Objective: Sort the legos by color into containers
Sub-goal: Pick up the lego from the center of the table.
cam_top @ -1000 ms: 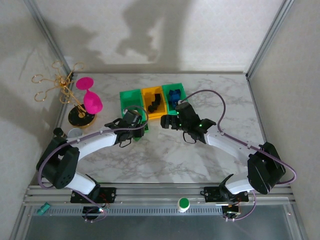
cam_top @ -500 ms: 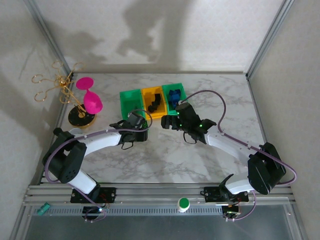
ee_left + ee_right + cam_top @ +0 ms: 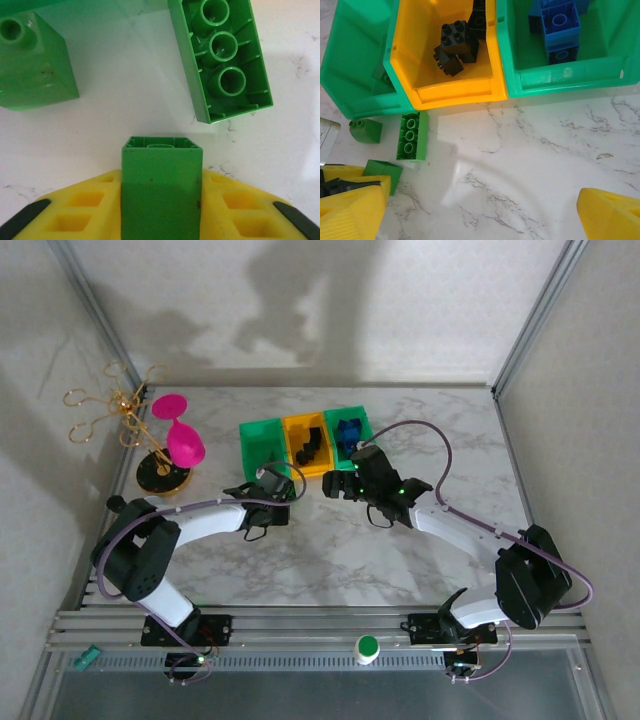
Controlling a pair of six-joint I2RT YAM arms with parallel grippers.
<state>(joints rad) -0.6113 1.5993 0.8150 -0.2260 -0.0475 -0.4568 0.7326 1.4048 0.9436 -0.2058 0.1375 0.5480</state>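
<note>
Between the yellow fingers [image 3: 75, 205] of the left gripper [image 3: 161, 186] sits a small green plastic brick [image 3: 161, 165], clamped at its sides with its hollow underside facing forward, low over the white marble tabletop [image 3: 530, 150]. Just ahead of it a long green plastic brick [image 3: 412, 136] lies upside down on the marble with three round tubes showing, and a stubby green brick [image 3: 365, 130] lies to the left of that one. Both rest loose, close in front of the left-hand green plastic bin [image 3: 350, 75]. Beside that bin stands the orange-yellow plastic bin [image 3: 455, 92], which holds a cluster of black bricks [image 3: 455, 42]. Touching its other side is the right-hand green plastic bin [image 3: 560, 77], with blue bricks [image 3: 560, 25] piled inside. The right gripper [image 3: 481, 205] hangs above the bare marble in front of the bins, its jaws spread wide and holding nothing. Farther off to the left, a pink cup hangs on a gold wire stand [image 3: 125, 410], and a round green button [image 3: 368, 646] sits on the rail at the near edge.
</note>
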